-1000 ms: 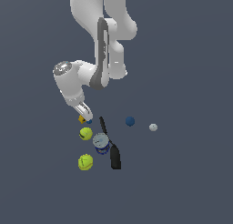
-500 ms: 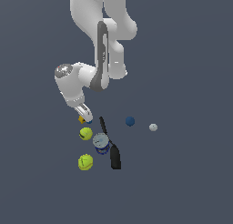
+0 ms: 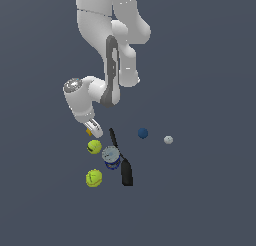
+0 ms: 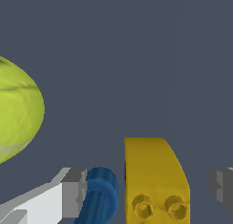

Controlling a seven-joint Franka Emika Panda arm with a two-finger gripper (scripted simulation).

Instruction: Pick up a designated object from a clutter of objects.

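The pincer (image 4: 148,186) is standing spread, its fingers (image 4: 73,191) flanking but not touching the orange-yellow block (image 4: 154,182) lying on the counter (image 3: 210,200). The arm is reaching steeply down beside a yellow-green ball (image 3: 94,147). Only the wrist view is showing the block's studs and a blue ribbed piece (image 4: 101,191) just beside it.

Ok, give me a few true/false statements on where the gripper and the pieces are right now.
1. The yellow block sits between the gripper's fingers. True.
2. The fingers are clamped on the block. False: a gap shows between the block and one finger.
3. A blue piece lies beside the block. True.
4. The gripper is over the whitish ball. False: it is near the green ball, far from the whitish one.
5. The black tool is lifted. False: it lies among the clutter.
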